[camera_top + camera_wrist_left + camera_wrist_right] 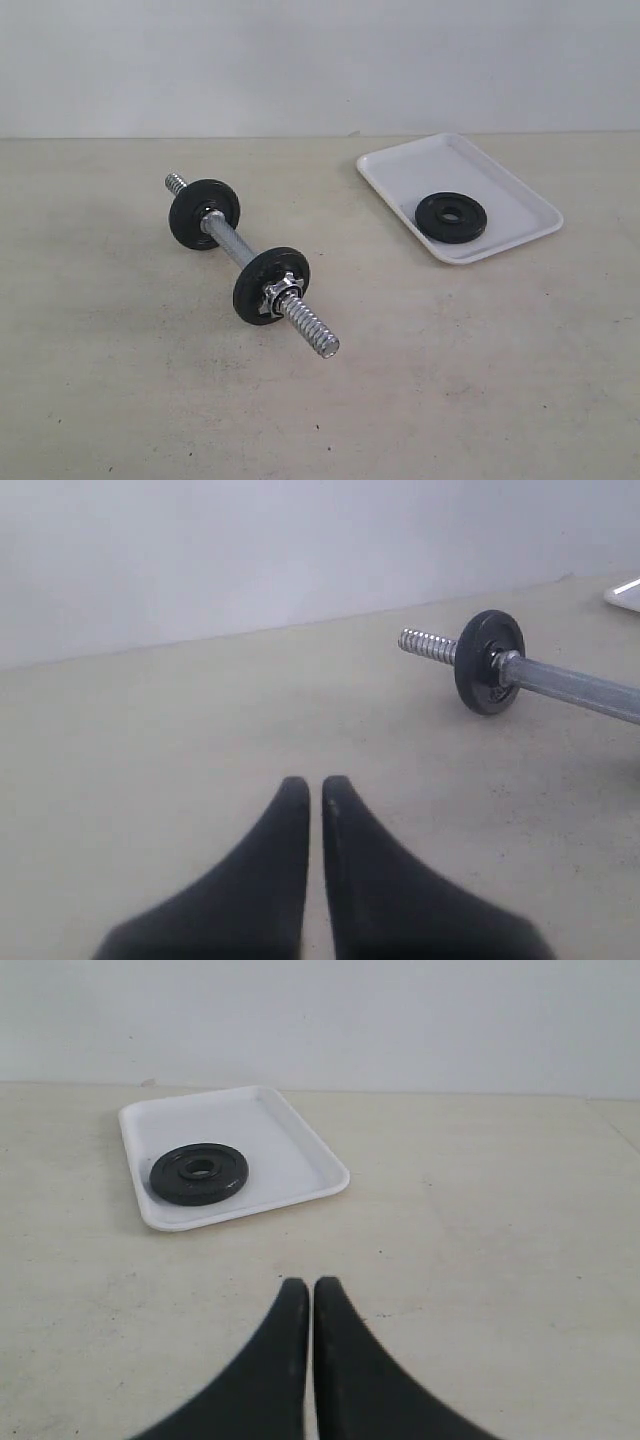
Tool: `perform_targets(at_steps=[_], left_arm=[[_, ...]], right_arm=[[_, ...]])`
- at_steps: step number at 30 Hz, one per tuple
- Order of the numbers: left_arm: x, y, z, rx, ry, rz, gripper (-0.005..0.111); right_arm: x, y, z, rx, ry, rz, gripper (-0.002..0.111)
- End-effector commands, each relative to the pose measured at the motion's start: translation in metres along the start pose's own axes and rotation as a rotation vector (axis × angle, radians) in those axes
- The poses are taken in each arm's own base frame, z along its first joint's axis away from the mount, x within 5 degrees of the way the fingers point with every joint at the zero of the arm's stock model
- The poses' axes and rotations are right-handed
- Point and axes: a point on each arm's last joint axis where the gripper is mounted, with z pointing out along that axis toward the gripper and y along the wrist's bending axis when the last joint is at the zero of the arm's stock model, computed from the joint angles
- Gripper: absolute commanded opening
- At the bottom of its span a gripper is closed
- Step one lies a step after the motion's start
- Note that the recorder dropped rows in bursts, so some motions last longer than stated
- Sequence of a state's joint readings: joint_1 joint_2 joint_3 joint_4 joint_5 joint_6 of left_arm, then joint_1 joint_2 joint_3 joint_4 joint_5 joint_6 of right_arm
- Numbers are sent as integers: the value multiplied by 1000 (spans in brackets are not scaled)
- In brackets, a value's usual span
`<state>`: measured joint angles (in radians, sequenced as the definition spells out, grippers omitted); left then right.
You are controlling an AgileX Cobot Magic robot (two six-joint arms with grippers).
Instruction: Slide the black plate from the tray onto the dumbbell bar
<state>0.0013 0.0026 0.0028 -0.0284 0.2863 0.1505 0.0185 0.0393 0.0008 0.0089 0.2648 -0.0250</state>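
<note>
Weight for this task, the black plate (pixel 450 215), is lying flat inside the tray (pixel 400 160), in the upper right part of the exterior view, with its centre hole facing up. Lying like this, it is offering mostly its raised rim for a grip, I think. The tray is sitting on the counter (pixel 450 400), well apart from the dumbbell bar (pixel 232 243), which is lying slanted at the left centre of the frame.

The bar is resting on a far disc (pixel 205 214) and a near disc (pixel 271 284), so they are holding the rod above the counter; this is probably leaving room for one more disc. A collar nut (pixel 277 291) is sitting just outside the near disc, and the bare threaded end (pixel 312 332) is pointing toward the lower centre. I am judging that the plate is meant for this free end.

The left jaws are pressed together and holding nothing, hovering over bare counter. The right jaws are also closed and empty, pointing toward the tray at the upper left of their view. Neither is touching anything, so the task is not yet begun.
</note>
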Motion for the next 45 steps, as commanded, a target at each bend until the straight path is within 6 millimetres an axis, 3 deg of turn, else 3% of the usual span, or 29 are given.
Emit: perform_targets(at_steps=[1, 7, 12, 22, 28, 35, 40, 45], left_arm=[[-2, 0, 0, -2, -13, -12, 4], [-5, 1, -1, -9, -50, -9, 4], [-19, 3, -2, -33, -207, -9, 4], [-57, 9, -21, -107, -676, -9, 4], [-70, 11, -34, -127, -878, -31, 4], [-78, 12, -45, 15, -1046, -316, 4], [-84, 13, -57, 30, -1189, -326, 4], [-94, 10, -66, 129, -1258, -368, 4]], right_arm=[[-1, 0, -1, -1, -15, -1, 0], [-1, 0, -1, -1, -15, -1, 0], [-5, 0, -1, 0, -59, -1, 0], [-43, -1, -11, 13, -490, -3, 0], [-59, -2, -23, -79, -711, 263, 0], [-64, -2, -27, -102, -779, 298, 0], [-71, -2, -35, -132, -898, 324, 0], [-84, -3, -56, -168, -1164, 315, 0]])
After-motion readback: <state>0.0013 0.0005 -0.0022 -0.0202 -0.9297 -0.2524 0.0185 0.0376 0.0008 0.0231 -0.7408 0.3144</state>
